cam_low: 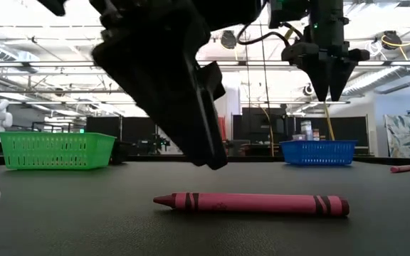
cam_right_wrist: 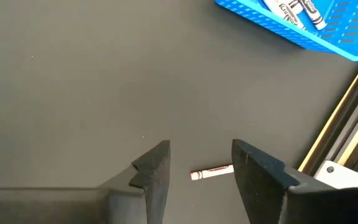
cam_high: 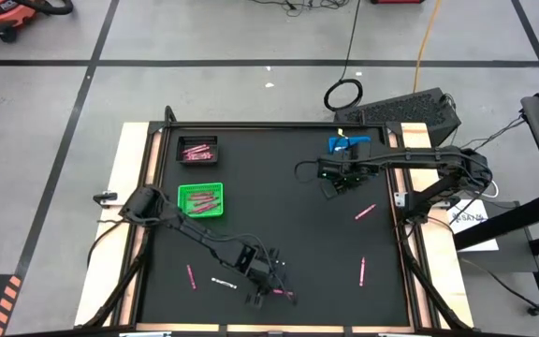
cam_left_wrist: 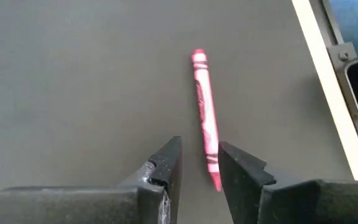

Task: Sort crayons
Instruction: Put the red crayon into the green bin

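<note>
Pink crayon (cam_left_wrist: 204, 112) lies flat on the black table (cam_high: 288, 234) near its front edge, just below the left gripper (cam_left_wrist: 199, 163), whose fingers stand narrowly apart, empty. Farther back, green basket (cam_high: 200, 199), blue basket (cam_high: 346, 144), right gripper (cam_right_wrist: 199, 163) open, empty.

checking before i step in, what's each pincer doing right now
Left pincer: open, empty, above a pink crayon.
Right pincer: open, empty, near the blue basket.

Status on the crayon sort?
Done: crayons already lie in the black tray, green basket and blue basket. In hand: nothing; left pincer hangs open over a pink crayon. Right pincer is open, empty. Several loose crayons remain.
</note>
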`<move>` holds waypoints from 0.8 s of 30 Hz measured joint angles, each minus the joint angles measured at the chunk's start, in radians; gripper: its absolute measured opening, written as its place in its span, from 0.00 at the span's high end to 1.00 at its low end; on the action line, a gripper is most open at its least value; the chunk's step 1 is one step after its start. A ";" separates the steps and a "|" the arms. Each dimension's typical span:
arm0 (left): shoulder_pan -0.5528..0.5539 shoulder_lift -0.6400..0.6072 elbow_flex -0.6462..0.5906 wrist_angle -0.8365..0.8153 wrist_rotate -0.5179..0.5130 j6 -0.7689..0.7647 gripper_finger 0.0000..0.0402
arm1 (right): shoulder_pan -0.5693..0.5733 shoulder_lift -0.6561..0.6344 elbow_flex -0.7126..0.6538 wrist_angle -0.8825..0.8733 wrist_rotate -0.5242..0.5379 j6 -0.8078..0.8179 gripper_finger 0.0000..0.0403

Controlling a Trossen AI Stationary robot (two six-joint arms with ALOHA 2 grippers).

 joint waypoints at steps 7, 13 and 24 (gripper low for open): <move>-0.014 0.014 0.000 0.049 0.000 0.001 0.73 | 0.000 0.000 0.000 0.003 0.001 0.003 0.61; -0.019 0.026 -0.001 0.068 0.019 0.000 0.73 | 0.000 0.000 0.000 0.003 0.001 0.003 0.61; -0.012 0.059 0.000 0.081 0.039 0.000 0.73 | 0.000 0.000 0.000 0.008 0.001 0.003 0.61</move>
